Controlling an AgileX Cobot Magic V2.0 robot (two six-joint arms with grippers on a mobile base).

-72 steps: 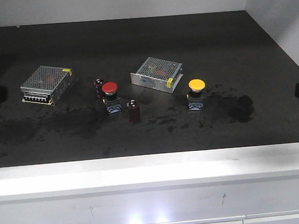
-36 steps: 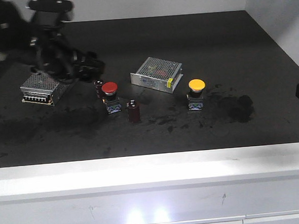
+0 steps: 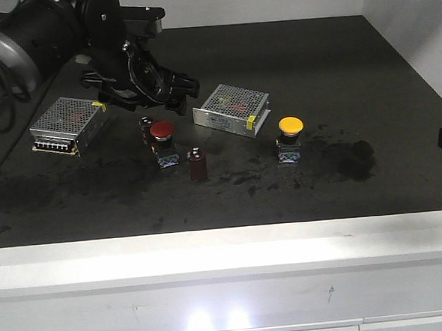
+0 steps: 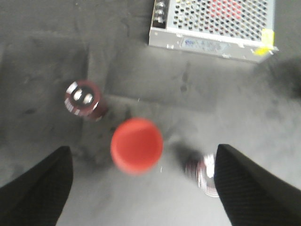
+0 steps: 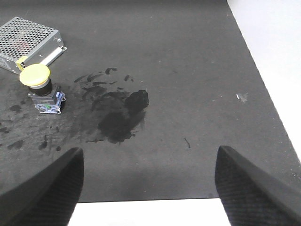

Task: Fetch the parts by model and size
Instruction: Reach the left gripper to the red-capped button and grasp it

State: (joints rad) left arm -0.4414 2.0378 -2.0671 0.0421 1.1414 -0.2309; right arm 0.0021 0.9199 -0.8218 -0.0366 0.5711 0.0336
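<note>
Where the red-capped switch (image 3: 162, 130) stands: upright on the matte black mat (image 3: 312, 62), between two dark red cylinders (image 3: 198, 164); smooth round dome on a dark blocky base
Yellow-capped switch (image 3: 290, 125): same shape; well apart to the right, beside smudged patches
Left gripper (image 4: 141, 160): wide open, empty; textured black fingers (image 4: 37, 188) flank the red cap from above
Right gripper (image 5: 149, 155): wide open, empty, over bare mat
Mesh boxes (image 3: 231, 108): perforated silver metal, rectangular; red parts show through the holes
</note>
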